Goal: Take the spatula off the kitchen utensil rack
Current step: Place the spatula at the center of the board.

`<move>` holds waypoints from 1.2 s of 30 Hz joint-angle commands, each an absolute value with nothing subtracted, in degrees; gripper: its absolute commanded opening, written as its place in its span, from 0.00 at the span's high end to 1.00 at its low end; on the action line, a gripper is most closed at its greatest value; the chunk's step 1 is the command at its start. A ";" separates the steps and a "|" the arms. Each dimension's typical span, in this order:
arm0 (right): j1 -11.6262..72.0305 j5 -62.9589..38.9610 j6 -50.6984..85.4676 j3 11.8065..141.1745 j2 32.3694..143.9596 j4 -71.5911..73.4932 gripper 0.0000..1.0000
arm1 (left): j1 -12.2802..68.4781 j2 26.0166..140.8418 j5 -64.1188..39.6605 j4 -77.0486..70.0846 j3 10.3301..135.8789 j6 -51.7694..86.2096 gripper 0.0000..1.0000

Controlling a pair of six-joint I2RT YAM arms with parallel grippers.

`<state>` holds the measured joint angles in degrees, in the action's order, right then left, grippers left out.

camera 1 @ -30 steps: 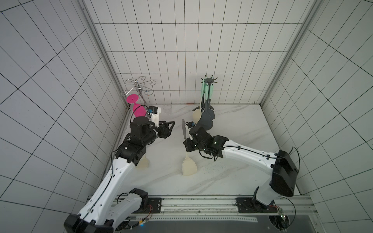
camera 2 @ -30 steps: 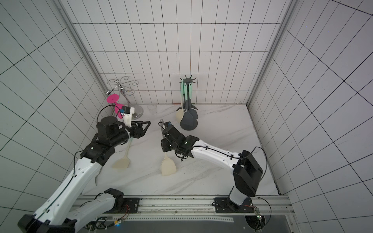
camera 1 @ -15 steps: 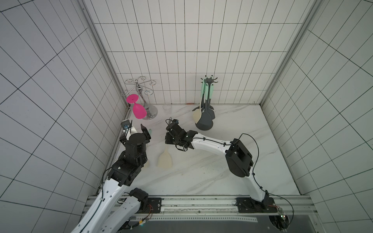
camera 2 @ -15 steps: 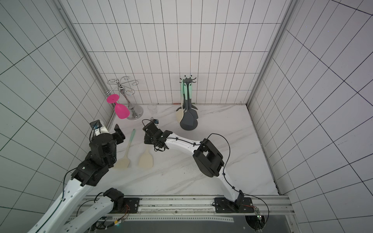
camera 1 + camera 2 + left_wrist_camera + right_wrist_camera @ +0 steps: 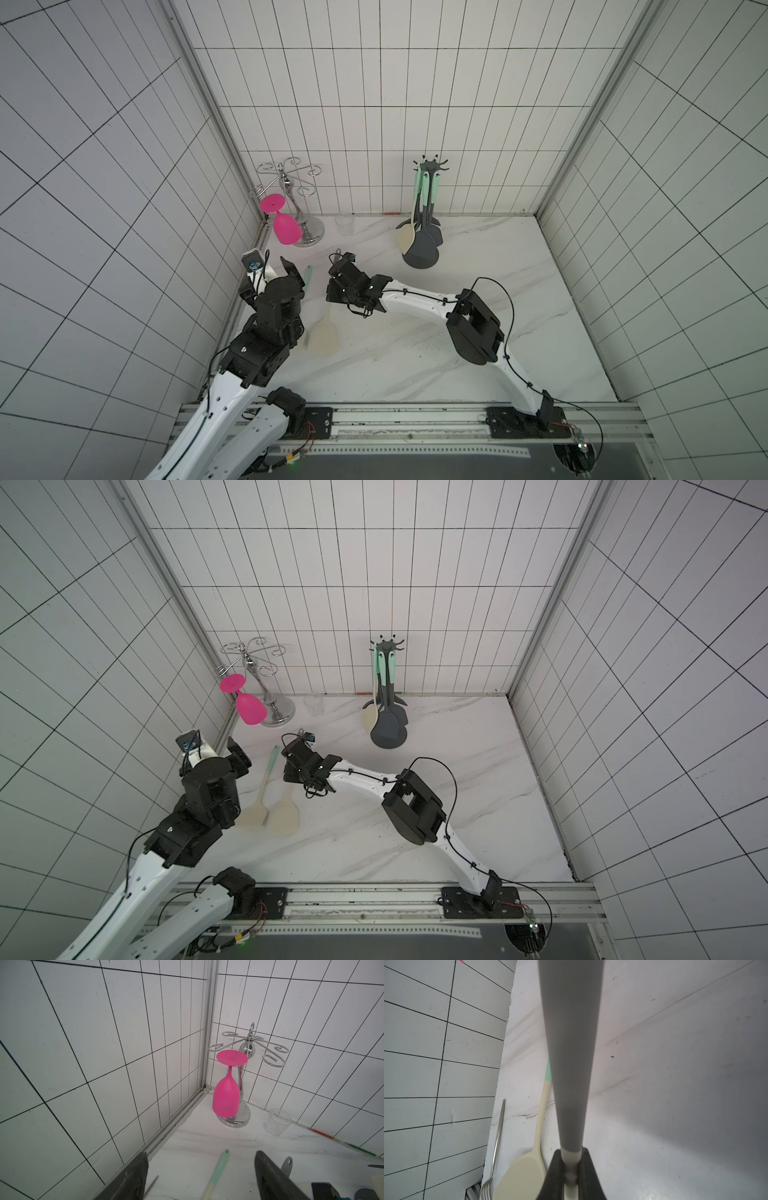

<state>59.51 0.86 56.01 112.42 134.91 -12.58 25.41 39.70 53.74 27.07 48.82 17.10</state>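
Dark grey rack (image 5: 432,167); pink glass (image 5: 286,228); cream-bladed spatula (image 5: 323,334)

Worktop (image 5: 478,365) right of the utensil rack (image 5: 420,264) lies open up to the side wall (image 5: 665,249). Back-left corner is obstructed by glass holder (image 5: 312,232), pink glass (image 5: 286,228) and clear cup (image 5: 344,224). Left strip is crowded with fork (image 5: 497,1136), two spatulas, left arm (image 5: 274,316) and right arm (image 5: 415,301).

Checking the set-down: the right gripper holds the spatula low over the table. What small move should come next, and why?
Probably open the right gripper to let the spatula go. It is already off the rack, its blade seems on or just above the table beside the other spatula, and the left gripper is open, clear of it.
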 commanded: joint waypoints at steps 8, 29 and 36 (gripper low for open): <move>60.39 2.05 54.58 120.80 142.00 -14.39 1.00 | 25.62 38.73 54.05 26.03 47.38 16.50 0.21; 57.55 -0.08 52.71 125.35 148.91 -12.11 0.87 | 25.98 38.22 53.17 24.79 46.49 15.08 0.21; 57.46 1.87 56.36 123.89 149.43 -11.58 0.74 | 26.00 38.15 53.26 24.70 46.32 14.92 0.21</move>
